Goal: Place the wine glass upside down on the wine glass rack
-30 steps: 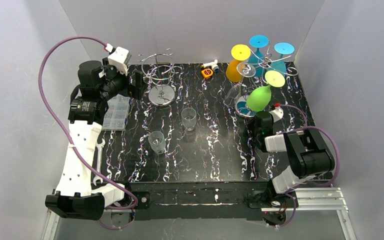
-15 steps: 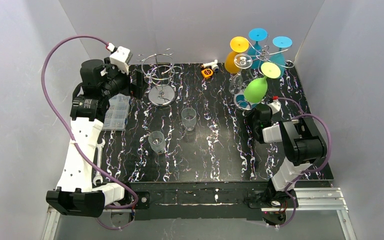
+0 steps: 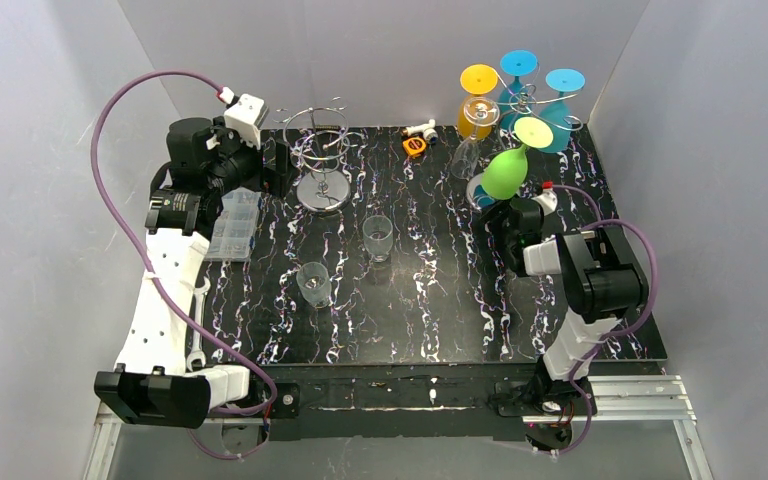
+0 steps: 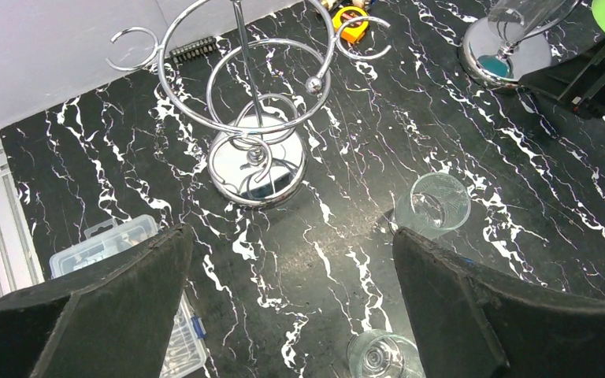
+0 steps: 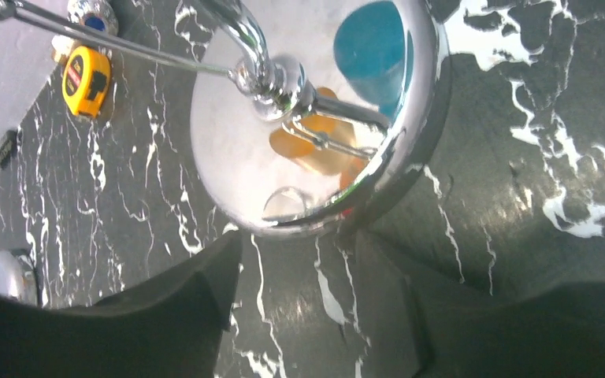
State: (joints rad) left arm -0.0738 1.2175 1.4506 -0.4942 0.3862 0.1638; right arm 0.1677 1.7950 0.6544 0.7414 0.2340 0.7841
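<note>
While the left gripper hangs at the upper left of the top view, fingers spread wide with nothing between them, the right gripper sits low at the upper right. Its fingers are parted and empty, just before the chrome base of the wine glass rack. The green wine glass hangs tilted, bowl down and foot up, on the rack's near side just above that gripper, and a clear glass stands mid-table.

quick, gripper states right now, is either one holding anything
left gripper: open, holding nothing
right gripper: open, nothing between its fingers
</note>
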